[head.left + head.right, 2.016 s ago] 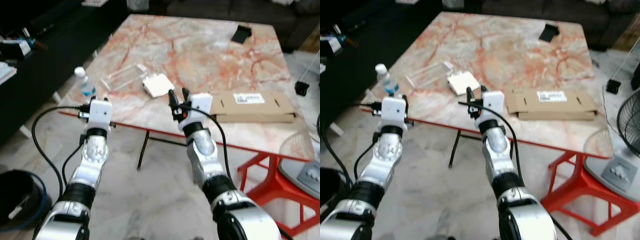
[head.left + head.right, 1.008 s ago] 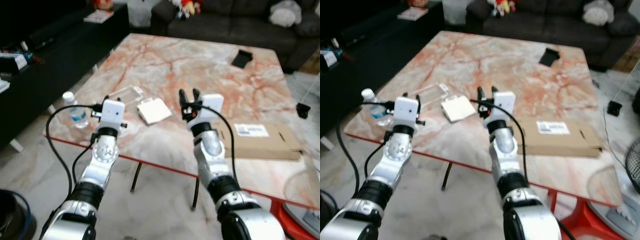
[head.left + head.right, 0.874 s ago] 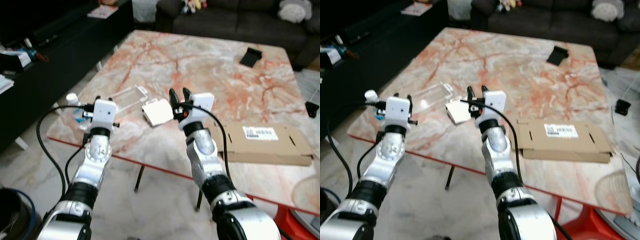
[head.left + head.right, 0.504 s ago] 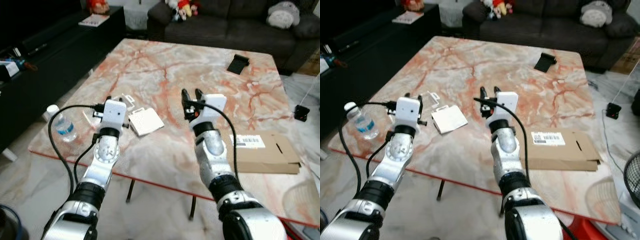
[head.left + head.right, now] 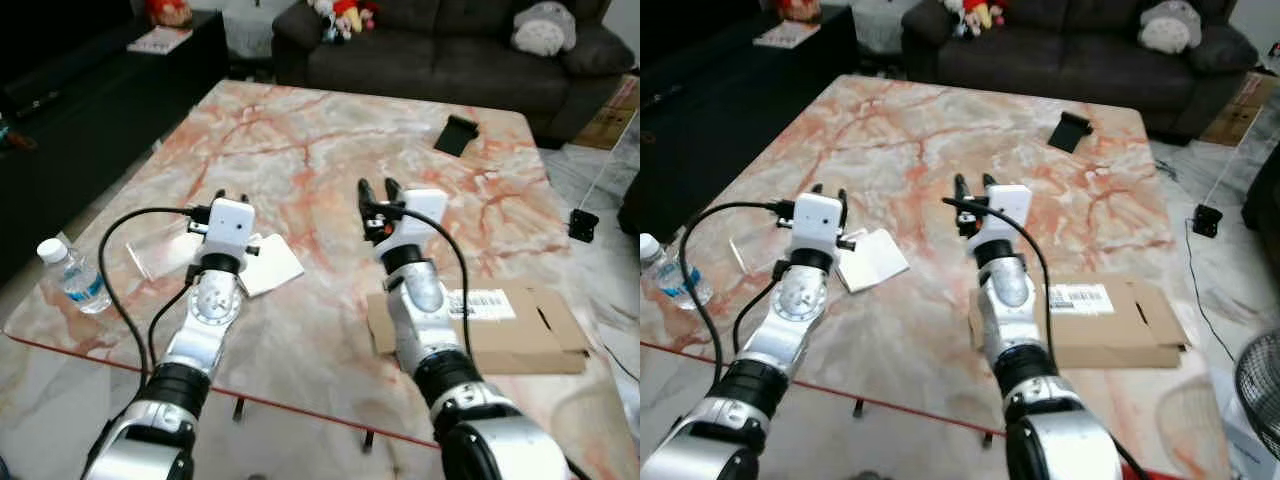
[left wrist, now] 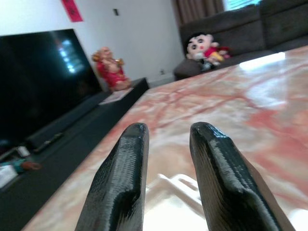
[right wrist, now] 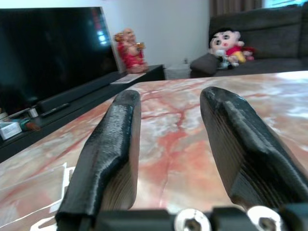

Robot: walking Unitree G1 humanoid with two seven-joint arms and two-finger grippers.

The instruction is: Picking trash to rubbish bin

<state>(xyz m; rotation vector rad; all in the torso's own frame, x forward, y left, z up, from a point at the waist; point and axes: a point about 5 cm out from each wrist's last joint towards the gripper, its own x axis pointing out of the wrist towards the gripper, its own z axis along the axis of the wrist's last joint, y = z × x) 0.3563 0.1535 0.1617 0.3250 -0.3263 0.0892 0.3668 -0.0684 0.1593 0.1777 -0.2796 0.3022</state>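
Observation:
On the pink marble table (image 5: 300, 130) a white flat square packet (image 5: 270, 266) lies beside a clear plastic package (image 5: 158, 250). A small water bottle (image 5: 70, 279) stands near the table's left corner. A flattened cardboard box (image 5: 495, 322) with a white label lies at the right. My left gripper (image 5: 230, 197) hovers open over the white packet and the clear package, with nothing between its fingers (image 6: 120, 192). My right gripper (image 5: 378, 187) is held open above the middle of the table, left of the cardboard, and is also empty.
A black flat object (image 5: 455, 133) lies at the table's far side. A dark sofa (image 5: 430, 45) with plush toys stands behind the table. A black TV cabinet (image 5: 90, 75) runs along the left. A black cable and plug (image 5: 580, 222) lie on the floor at right.
The camera has moved up to the table, so its near edge sits lower in the picture. Both arms have moved farther over the table, still raised with open fingers. Nothing on the table has moved.

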